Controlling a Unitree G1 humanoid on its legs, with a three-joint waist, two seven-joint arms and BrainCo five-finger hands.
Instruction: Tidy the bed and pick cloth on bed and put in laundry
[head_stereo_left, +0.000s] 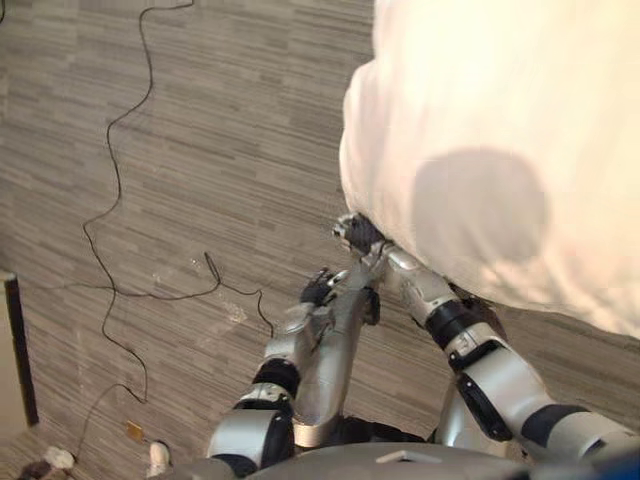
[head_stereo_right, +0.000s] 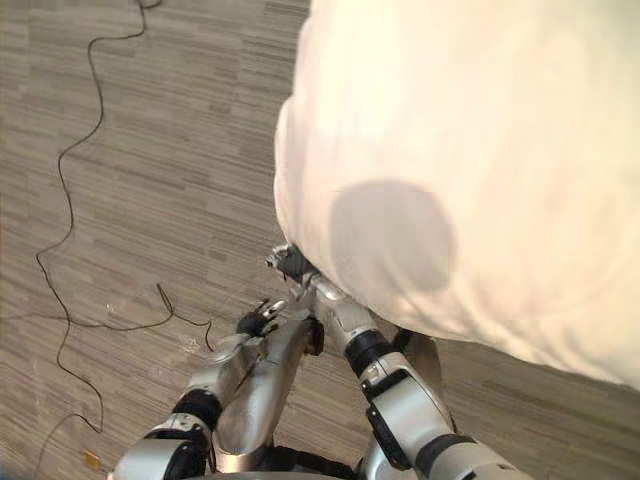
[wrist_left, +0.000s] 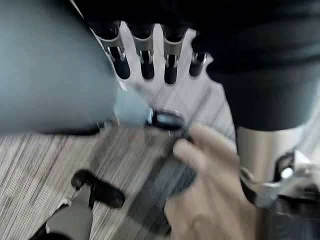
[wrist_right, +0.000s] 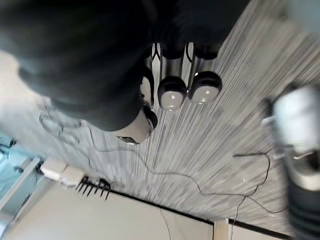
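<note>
The right hand (head_stereo_left: 355, 232), curled empty, is hovering at seven o'clock of the duvet (head_stereo_left: 480, 120), left hand (head_stereo_left: 320, 288) straight-fingered beside it; both should be pinching its hem.

Looks like a lab or office room with a bed set up in it. A big puffy white duvet (head_stereo_left: 500, 150) bulges over the bed's edge above a grey wood-look plank floor (head_stereo_left: 200, 150). The right wrist view adds a plain pale wall (wrist_right: 125, 220) with dark skirting (wrist_right: 165, 209) and white plug blocks (wrist_right: 62, 172) lying beside it.
</note>
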